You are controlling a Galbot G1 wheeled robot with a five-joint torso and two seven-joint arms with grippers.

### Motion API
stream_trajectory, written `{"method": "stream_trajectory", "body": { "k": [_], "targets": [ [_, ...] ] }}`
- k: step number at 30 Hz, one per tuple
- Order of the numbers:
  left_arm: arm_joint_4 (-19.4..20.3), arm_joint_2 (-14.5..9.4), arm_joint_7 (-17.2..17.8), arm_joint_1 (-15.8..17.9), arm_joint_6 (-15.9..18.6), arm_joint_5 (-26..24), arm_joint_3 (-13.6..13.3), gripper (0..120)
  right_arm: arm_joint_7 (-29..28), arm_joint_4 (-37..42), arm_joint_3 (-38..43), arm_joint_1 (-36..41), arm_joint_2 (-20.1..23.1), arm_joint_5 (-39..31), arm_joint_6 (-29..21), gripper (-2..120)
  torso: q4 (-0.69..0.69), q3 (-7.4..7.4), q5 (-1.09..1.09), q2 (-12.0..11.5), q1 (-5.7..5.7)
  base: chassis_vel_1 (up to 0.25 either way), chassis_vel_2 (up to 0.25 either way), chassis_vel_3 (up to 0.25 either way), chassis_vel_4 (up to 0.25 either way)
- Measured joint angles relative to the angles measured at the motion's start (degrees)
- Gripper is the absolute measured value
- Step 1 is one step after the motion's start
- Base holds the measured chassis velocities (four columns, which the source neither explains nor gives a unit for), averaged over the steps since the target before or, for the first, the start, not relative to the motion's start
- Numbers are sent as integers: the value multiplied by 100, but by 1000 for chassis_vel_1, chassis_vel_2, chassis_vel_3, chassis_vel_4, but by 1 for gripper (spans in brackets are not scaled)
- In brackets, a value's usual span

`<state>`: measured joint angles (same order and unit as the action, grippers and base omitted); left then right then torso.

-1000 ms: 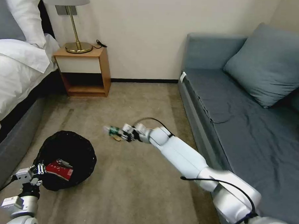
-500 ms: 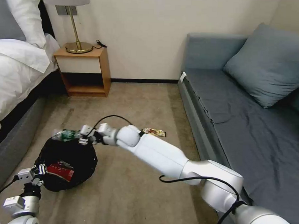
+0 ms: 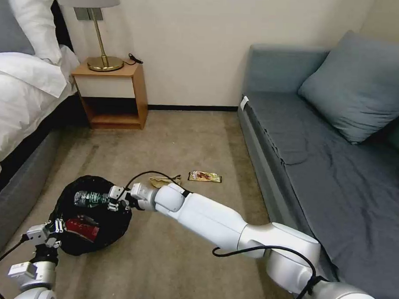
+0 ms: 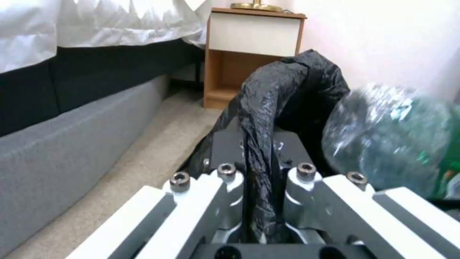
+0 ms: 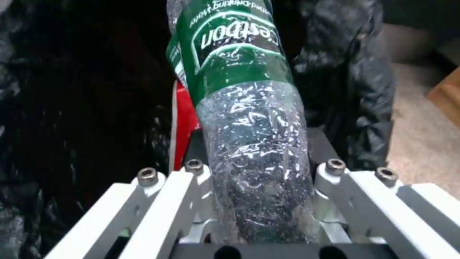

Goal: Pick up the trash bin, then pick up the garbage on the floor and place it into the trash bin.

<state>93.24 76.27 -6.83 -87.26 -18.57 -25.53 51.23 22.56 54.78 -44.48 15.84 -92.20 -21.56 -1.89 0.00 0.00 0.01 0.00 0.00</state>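
Two grippers busy | left gripper (image 4: 258, 187) pinches the trash bin (image 3: 94, 233) by its bag rim, holding the mouth steady | right gripper (image 3: 114, 198) clamps the bottle (image 5: 249, 118) above that mouth, red snack bag (image 3: 79, 228) inside | two wrappers (image 3: 204, 176) wait mid-floor (image 3: 181, 254)

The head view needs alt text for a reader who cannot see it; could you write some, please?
The right gripper holds a clear bottle over the black-lined trash bin, whose rim the left gripper grips. Two wrappers lie on the carpet.
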Motion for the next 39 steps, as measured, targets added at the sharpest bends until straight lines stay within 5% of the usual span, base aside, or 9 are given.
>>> {"method": "stream_trajectory", "body": {
  "k": [9, 29, 39],
  "targets": [
    [60, 151, -24, -55, -31, 33, -51, 5, -105, -61, -49, 177, 3, 87, 30, 25, 0, 0, 1, 1, 0, 0, 0, 0, 0],
    [124, 93, -36, -52, 12, 30, -11, 5, -200, -30, -63, 154, 5, 108, 13, 97, 0, 0, -2, 0, 0, 0, 0, 0, 0],
    [206, 1, -31, -40, 64, -6, 36, 5, -256, -44, 352, -143, 6, 48, -6, 100, 0, 0, -2, 0, 0, 0, 0, 0, 0]
  ]
}}
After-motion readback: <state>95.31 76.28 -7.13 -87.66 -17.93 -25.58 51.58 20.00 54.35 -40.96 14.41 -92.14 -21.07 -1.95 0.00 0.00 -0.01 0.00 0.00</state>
